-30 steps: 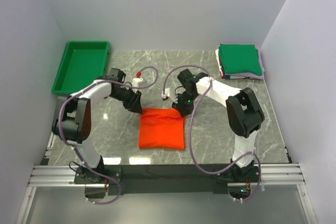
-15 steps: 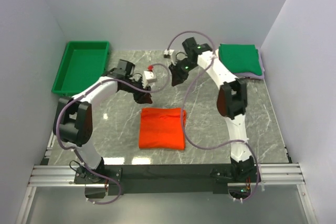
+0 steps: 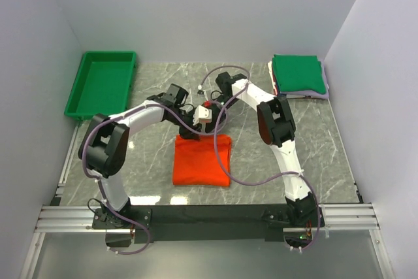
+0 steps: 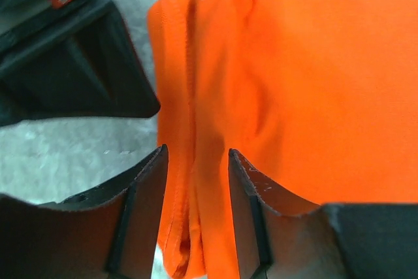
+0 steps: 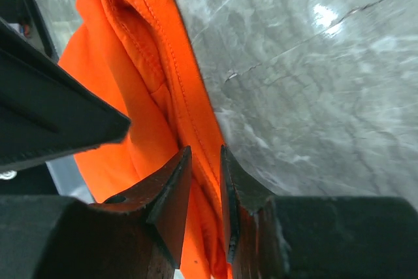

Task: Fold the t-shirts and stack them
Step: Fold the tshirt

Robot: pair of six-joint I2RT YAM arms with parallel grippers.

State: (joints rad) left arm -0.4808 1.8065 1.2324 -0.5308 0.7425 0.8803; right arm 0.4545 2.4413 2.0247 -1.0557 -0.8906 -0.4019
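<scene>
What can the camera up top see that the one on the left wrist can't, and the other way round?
Only the overhead view: both arms whole, the green tray at the far left, and the stack of folded shirts, green on top, at the far right.
Only the left wrist view: close up, the left gripper with a finger either side of the stitched edge of the orange t-shirt.
Both: that shirt lying on the grey marble table.

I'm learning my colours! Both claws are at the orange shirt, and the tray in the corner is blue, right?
No, the tray is green, not blue; the top view shows it. The left claw and right claw are at the orange shirt.
</scene>
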